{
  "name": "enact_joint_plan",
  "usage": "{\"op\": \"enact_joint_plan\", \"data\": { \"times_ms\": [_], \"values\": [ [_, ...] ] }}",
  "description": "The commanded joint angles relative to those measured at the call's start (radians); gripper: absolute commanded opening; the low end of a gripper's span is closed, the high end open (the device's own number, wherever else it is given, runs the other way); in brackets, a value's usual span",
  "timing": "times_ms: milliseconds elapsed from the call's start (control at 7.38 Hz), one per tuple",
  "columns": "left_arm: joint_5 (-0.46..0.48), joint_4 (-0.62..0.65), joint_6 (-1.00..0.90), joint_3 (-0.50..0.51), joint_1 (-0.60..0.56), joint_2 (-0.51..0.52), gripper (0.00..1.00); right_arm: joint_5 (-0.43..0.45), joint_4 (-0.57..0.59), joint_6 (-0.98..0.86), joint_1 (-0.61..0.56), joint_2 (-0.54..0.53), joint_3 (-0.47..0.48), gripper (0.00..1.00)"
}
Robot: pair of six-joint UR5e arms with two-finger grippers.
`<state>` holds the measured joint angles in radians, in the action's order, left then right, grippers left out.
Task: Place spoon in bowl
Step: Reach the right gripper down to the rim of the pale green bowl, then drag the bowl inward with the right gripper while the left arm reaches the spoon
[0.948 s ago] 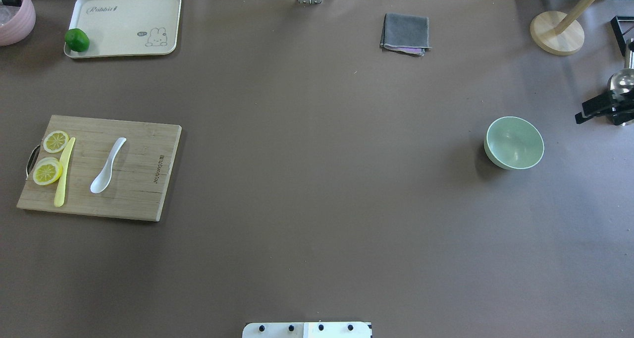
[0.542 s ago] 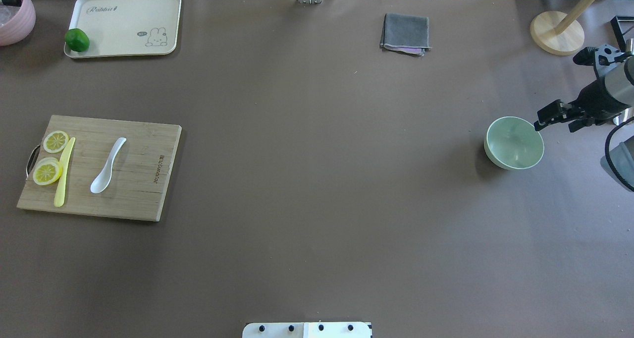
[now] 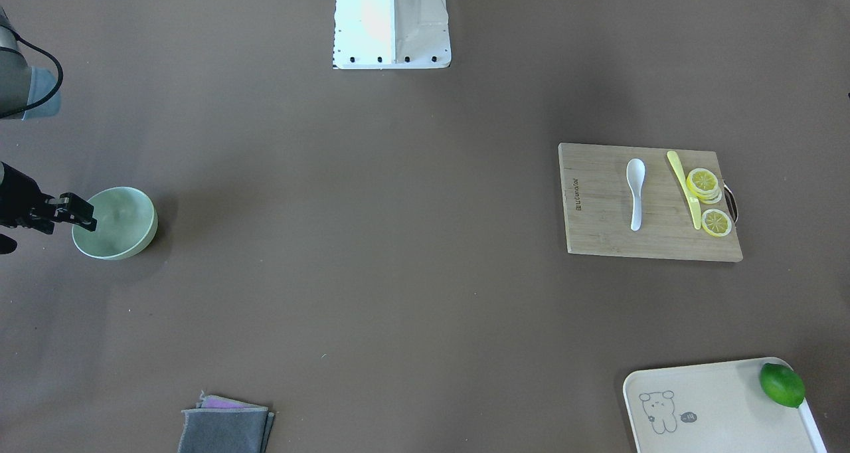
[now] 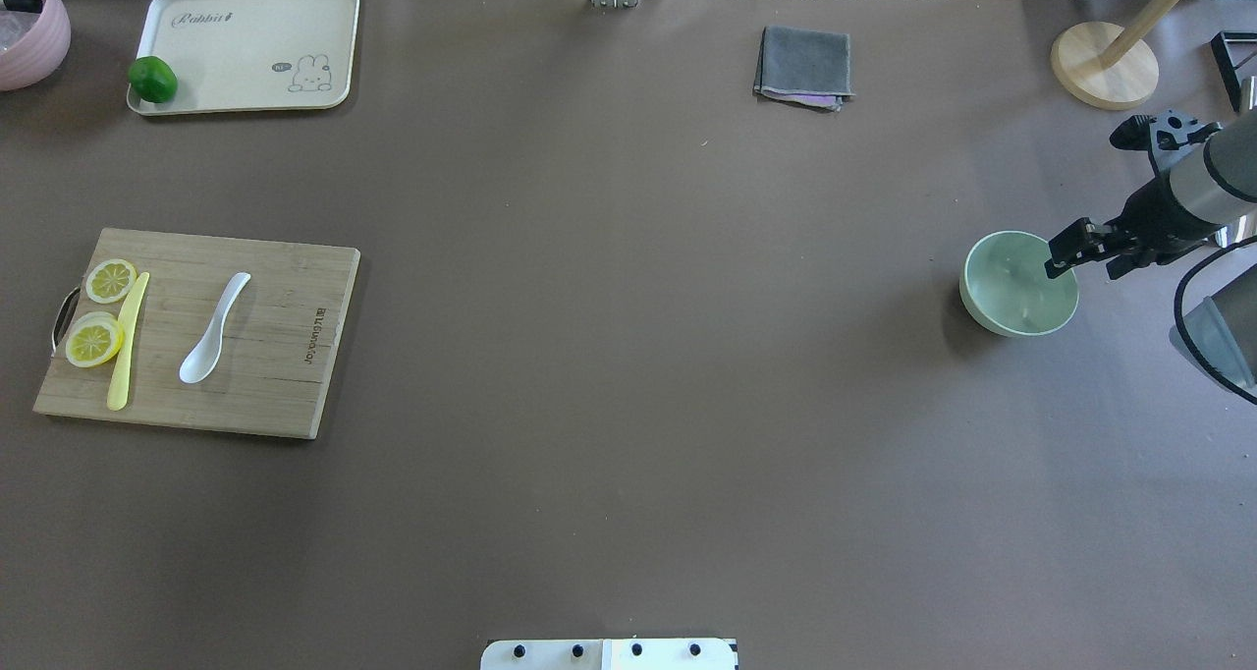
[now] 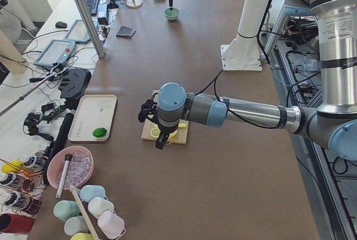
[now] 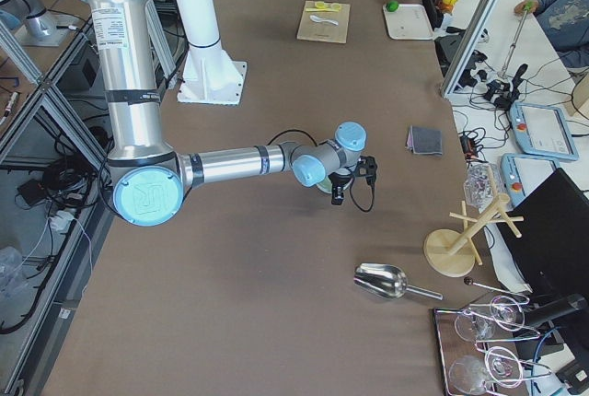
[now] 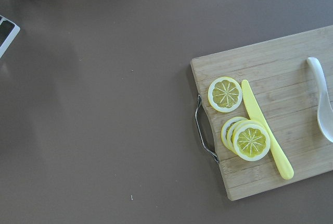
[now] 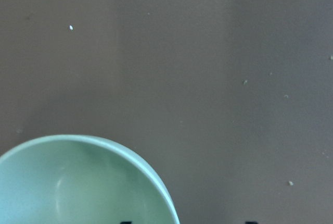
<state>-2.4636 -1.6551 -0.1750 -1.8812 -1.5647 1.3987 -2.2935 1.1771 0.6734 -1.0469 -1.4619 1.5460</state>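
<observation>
Lying flat on the wooden cutting board (image 4: 285, 375) at my left, the white spoon (image 4: 214, 328) had its scoop turned toward my base. It lay apart from the yellow knife (image 4: 128, 341), with the lemon slices (image 4: 110, 280) beyond that. Well apart from it, across the brown tabletop (image 4: 628, 356) on my right, stood the green bowl (image 4: 1011, 302). My right jaws hung parted over the bowl's rim on the side away from the spoon, straddling it. My left jaws hovered above the board; whether they were parted or closed I could not tell.
</observation>
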Motion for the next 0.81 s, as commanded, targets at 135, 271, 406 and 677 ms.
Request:
{"op": "enact_joint_plan", "data": {
  "times_ms": [135,271,406,677],
  "values": [
    [-0.003,0.002,0.0,-0.002,0.0,0.003,0.97,-0.003,-0.001,0.0,0.014,-0.002,0.002,0.0],
    [-0.043,0.009,0.002,0.004,0.002,0.005,0.97,-0.003,-0.001,-0.001,0.018,0.0,0.008,0.0],
    [-0.058,0.008,0.003,0.008,0.005,0.002,0.98,-0.016,0.001,0.003,0.018,0.0,0.029,0.0],
    [-0.04,-0.032,0.258,-0.022,0.032,0.038,0.98,-0.02,0.004,0.187,0.077,0.024,0.121,0.0]
  ]
}}
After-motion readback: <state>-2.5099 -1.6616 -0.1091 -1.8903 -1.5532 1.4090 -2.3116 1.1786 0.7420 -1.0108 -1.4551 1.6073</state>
